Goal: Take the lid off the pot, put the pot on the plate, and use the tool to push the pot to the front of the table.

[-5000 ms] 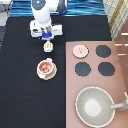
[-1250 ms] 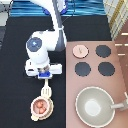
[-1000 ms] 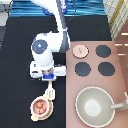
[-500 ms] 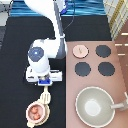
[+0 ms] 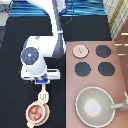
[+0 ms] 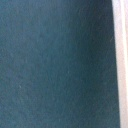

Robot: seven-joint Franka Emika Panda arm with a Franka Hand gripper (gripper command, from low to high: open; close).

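The gripper [image 5: 42,80] is white with a blue block, above the black table [image 5: 12,60]. Under it lies the cream tool [image 5: 43,95]. The pot [image 5: 36,112] is pink, reddish-brown inside, on a tan plate [image 5: 44,118]. The lid [image 5: 80,50] is pale pink – it lies on the pinkish-brown stove [image 5: 115,80] beside black burners [image 5: 103,51]. The sink [image 5: 95,106] is grey-green.

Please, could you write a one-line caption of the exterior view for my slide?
The gripper holds the tool against the pot on its plate; the lid lies on the stove.
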